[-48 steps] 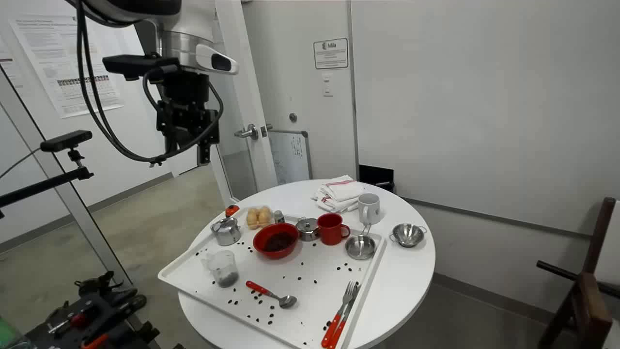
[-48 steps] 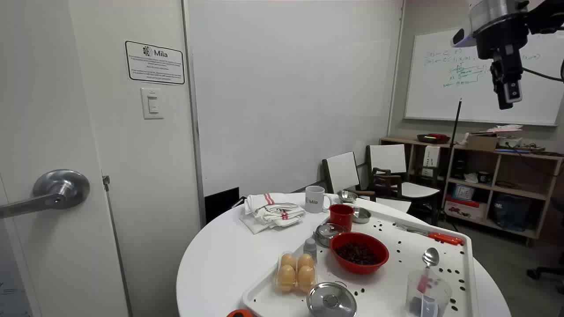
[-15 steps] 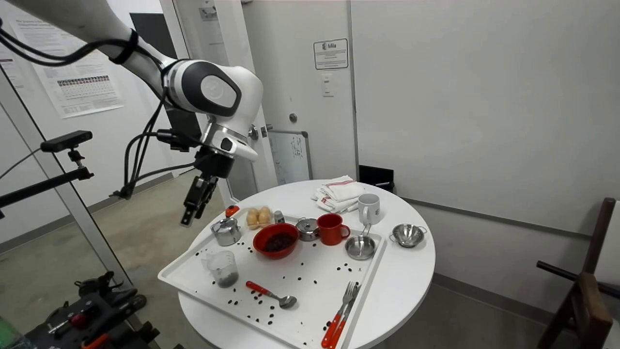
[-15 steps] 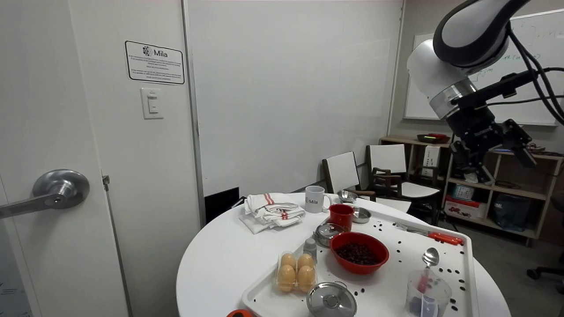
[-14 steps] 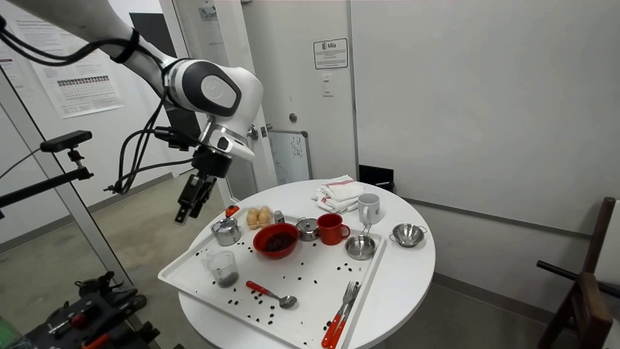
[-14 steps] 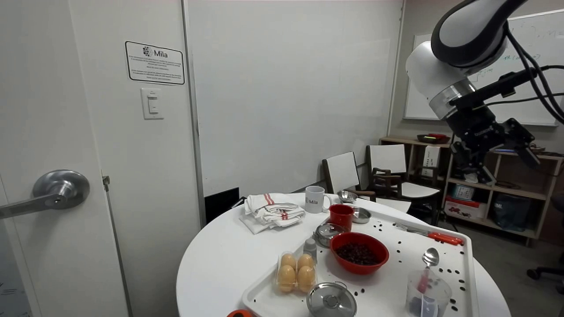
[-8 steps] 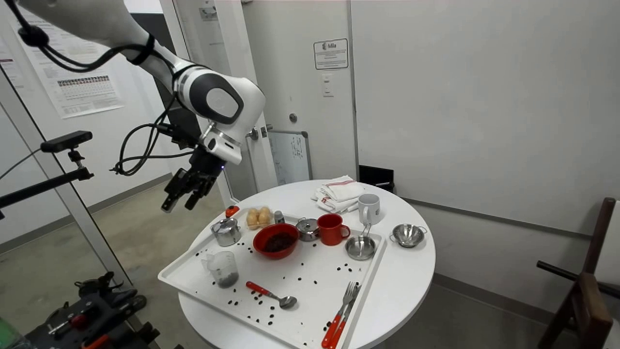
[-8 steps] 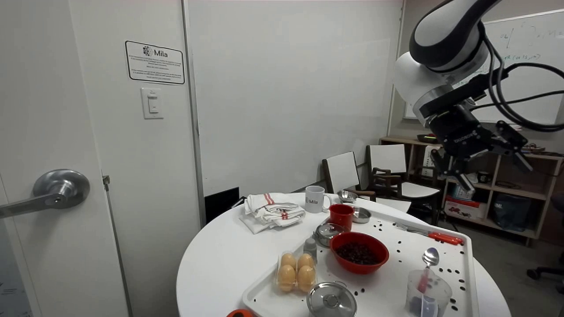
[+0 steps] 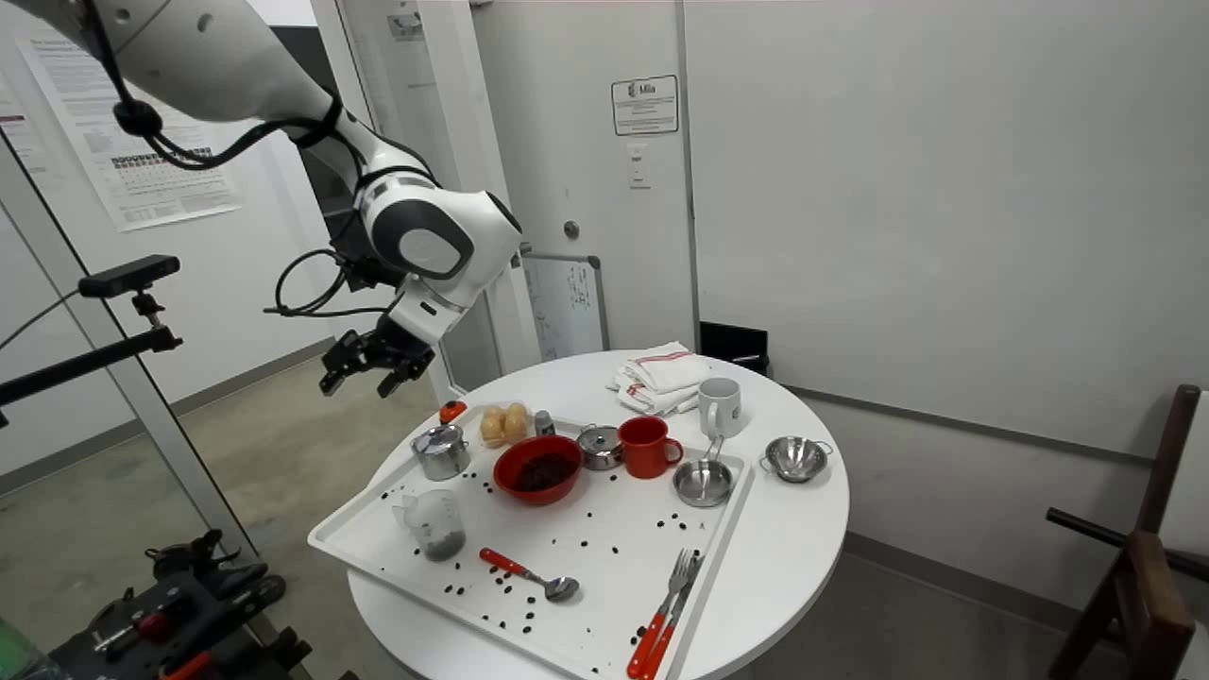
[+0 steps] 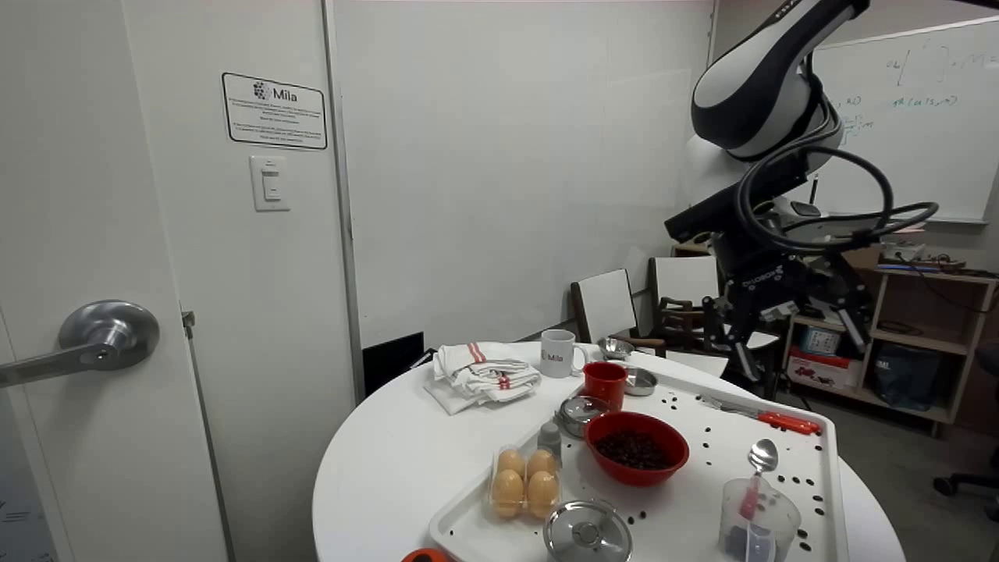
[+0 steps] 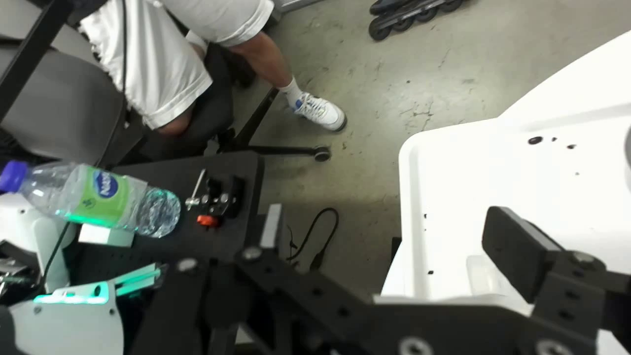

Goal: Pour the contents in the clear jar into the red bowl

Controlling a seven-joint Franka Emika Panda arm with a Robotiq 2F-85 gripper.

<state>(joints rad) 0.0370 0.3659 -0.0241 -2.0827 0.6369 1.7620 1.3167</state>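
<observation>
End effector (image 10: 805, 359) hangs tilted, higher than the tray (image 9: 633, 581) and beyond its rim, its fingers (image 10: 747, 363) spread apart with nothing between them; the wrist view shows mostly floor (image 11: 355, 172) in the gap, so I judge it not yet lined up for a grasp. Clear jar (image 9: 436, 518): it stands upright on the tray near the rim, presumably to keep it within reach, with dark contents (image 9: 445, 544) at its base, not yet poured. Its handle (image 10: 759, 542) points roughly away from the red bowl (image 10: 640, 475), which should let me grip there and tip the mouth bowlward. Red bowl: it sits on the same tray, apart from the jar, and holds dark pieces (image 10: 632, 449); its wide mouth suits a pour. I take the tray's purpose on the table (image 10: 390, 468) to be catching spills, since stray pieces (image 9: 615, 549) lie across it. Caution: a spoon (image 9: 531, 573) lies just beside the jar; I must lower the fingers clear of it.
</observation>
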